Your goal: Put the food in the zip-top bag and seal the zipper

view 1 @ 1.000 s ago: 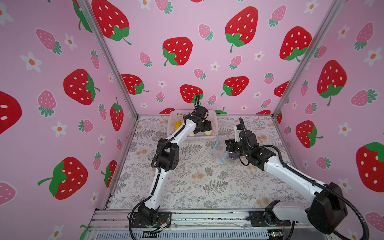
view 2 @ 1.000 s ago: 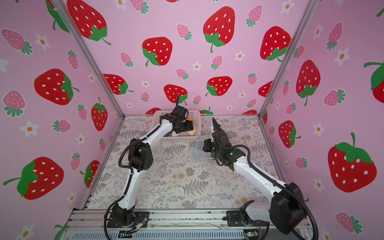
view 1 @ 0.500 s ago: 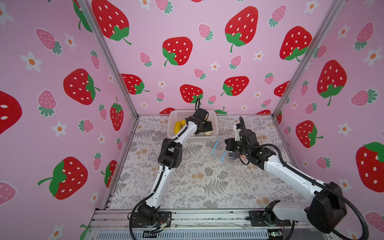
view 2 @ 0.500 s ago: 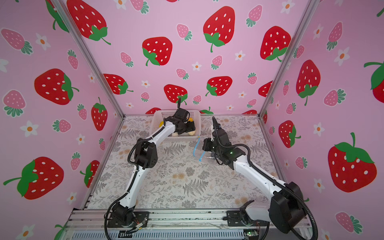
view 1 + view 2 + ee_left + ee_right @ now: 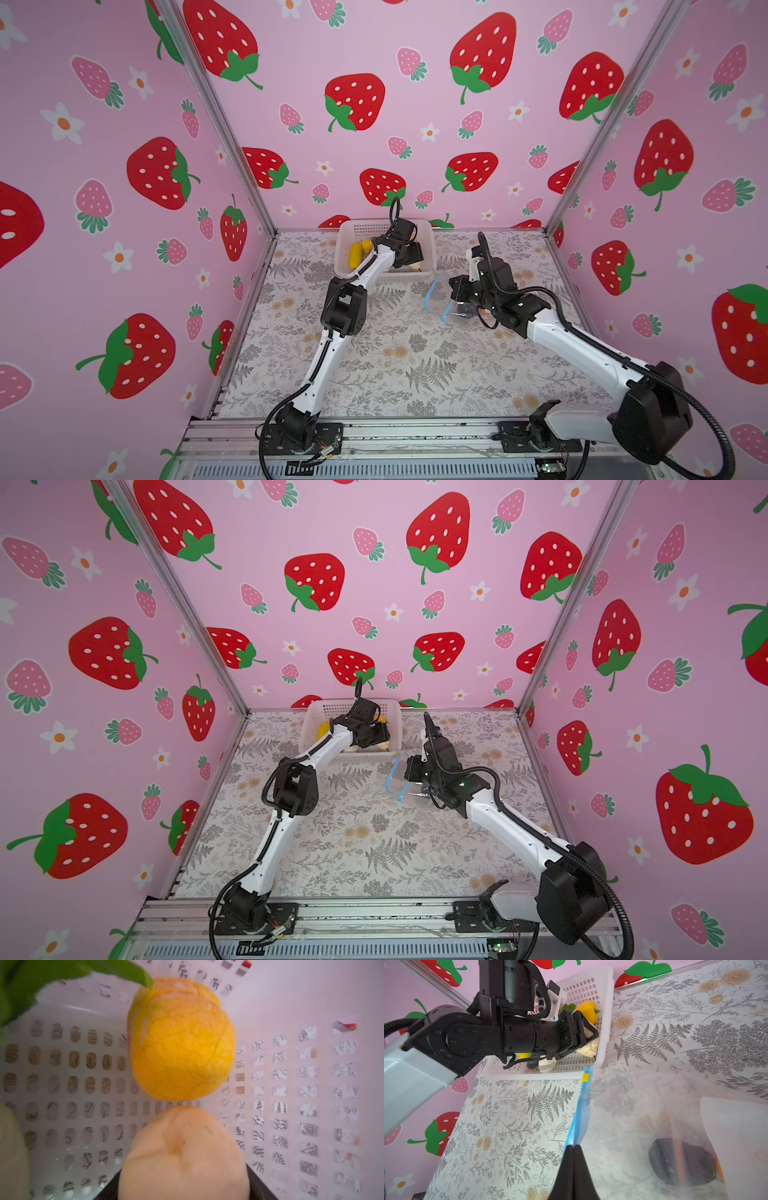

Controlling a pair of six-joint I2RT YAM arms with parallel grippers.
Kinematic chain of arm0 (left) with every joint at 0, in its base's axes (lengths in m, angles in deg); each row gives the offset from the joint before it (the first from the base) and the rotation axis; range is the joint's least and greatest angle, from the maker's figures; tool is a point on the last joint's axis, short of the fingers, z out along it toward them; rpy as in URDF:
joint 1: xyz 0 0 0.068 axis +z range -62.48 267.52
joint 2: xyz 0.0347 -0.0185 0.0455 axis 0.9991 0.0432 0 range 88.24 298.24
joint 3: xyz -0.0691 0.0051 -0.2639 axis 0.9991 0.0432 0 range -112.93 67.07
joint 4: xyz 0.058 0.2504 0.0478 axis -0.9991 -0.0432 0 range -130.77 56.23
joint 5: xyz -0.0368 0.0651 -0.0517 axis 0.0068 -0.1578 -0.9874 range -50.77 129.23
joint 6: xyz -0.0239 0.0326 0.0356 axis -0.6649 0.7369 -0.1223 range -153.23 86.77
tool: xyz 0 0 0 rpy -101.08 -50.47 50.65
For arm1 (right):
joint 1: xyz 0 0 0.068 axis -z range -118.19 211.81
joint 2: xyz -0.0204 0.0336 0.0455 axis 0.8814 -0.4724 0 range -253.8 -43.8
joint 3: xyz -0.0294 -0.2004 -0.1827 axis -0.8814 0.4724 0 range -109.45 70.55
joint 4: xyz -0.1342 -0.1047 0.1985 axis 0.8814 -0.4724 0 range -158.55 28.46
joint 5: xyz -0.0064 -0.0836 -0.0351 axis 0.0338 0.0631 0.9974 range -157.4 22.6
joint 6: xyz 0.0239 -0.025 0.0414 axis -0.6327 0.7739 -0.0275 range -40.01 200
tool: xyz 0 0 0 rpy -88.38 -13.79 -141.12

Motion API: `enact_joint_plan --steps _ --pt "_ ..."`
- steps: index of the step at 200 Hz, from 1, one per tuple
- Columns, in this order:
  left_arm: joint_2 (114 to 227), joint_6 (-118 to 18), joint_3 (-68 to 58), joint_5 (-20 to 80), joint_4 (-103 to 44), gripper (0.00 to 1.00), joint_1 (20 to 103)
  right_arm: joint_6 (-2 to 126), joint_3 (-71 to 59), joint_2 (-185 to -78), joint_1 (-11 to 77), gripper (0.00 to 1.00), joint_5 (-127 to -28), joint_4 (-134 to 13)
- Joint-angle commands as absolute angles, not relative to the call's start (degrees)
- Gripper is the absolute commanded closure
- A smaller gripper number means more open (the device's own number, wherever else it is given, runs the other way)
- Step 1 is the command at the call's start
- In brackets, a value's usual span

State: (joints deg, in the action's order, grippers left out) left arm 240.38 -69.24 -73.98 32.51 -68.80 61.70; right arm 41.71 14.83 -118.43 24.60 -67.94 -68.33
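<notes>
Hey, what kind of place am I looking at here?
Most likely a staged robot test booth, not a real kitchen: strawberry-print walls on a metal frame, left arm and right arm bolted to a rail, and toy food in a white basket.

**Left arm reaching far, right arm held high**

The left arm stretches forward with its elbow raised and the left gripper [image 5: 417,259] tipped downward, jaws parted. The right arm angles inward, and the right gripper [image 5: 573,1148] is pinched flat on the zipper [image 5: 580,1109]
</notes>
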Motion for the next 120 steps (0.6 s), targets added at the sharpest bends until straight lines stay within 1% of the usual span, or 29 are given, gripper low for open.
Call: enact_joint_plan --steps 1,55,120 --pt "239.1 -69.5 -76.4 32.2 -69.0 0.35 62.0 42.1 13.0 -118.8 25.0 0.95 -68.1 -68.1" --pt "231.3 -68.4 -68.1 32.5 -68.1 0.42 61.9 42.1 14.2 -118.7 25.0 0.95 -68.2 -67.0" --pt "219.6 -67.0 -58.0 31.9 -67.0 0.45 61.7 41.6 17.5 -117.4 25.1 0.95 -68.0 -64.9"
